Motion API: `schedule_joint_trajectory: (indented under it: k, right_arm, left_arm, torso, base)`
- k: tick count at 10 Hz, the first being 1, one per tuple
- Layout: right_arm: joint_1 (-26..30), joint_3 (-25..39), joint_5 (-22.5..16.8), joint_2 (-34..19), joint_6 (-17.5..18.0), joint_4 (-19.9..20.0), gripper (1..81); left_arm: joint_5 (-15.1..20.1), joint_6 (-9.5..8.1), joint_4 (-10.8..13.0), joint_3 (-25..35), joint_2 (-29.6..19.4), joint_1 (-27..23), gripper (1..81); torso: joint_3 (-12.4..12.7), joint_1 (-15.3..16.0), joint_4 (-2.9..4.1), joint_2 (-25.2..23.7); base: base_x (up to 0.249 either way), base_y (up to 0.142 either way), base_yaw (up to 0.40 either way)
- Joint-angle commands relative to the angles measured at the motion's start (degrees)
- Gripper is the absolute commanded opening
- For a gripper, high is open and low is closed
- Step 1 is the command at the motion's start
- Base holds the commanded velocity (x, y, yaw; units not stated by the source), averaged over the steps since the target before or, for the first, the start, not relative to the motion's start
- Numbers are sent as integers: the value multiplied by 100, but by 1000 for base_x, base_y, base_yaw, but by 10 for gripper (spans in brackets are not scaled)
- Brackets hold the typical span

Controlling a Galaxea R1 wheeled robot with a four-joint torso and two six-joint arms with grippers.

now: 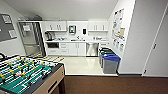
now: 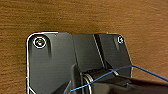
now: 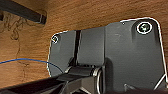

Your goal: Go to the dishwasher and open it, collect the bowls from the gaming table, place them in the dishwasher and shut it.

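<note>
A kitchenette with white cabinets [image 1: 75,48] spans the far wall beyond a pale floor [image 1: 80,65]. The table-football table [image 1: 27,75], green field and rods, fills the near left corner on brown carpet [image 1: 112,85]. Bins [image 1: 109,61] stand along the right wall. The steel-fronted dishwasher [image 1: 92,49] sits shut under the counter, right of the cabinet doors. Both wrist cameras face wood-grain flooring; whether the grippers are apart or together cannot be told.
</note>
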Motion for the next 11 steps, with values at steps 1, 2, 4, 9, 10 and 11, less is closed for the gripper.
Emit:
schedule_joint_trajectory:
  k: [1, 2, 4, 9, 10, 11]
  right_arm:
    - [287, 74, -286, -90, -12, 61, 811]
    - [296, 83, -277, -90, -12, 61, 811]
    - [296, 74, -278, -90, -12, 52, 811]
    - [305, 74, -277, -107, -12, 52, 811]
    - [313, 74, -277, -98, -12, 52, 811]
    - [304, 74, -277, -98, -12, 43, 811]
  left_arm:
    - [292, 11, -1, 97, -92, -367, 811]
    - [292, 2, -1, 97, -92, -359, 811]
    - [283, 11, 26, 97, -83, -360, 811]
    - [265, 11, 43, 97, -83, -359, 811]
    - [265, 11, 43, 97, -83, -368, 811]
    - [265, 11, 43, 97, -83, -360, 811]
  torso:
    - [0, 2, 0, 0]
    - [0, 0, 0, 0]
    - [0, 0, 0, 0]
    - [0, 0, 0, 0]
    - [0, -2, 0, 0]
    - [0, -2, 0, 0]
  base:
    - [136, 0, 0]
    - [137, 0, 0]
    - [149, 0, 0]
    - [182, 0, 0]
    - [186, 0, 0]
    - [186, 0, 0]
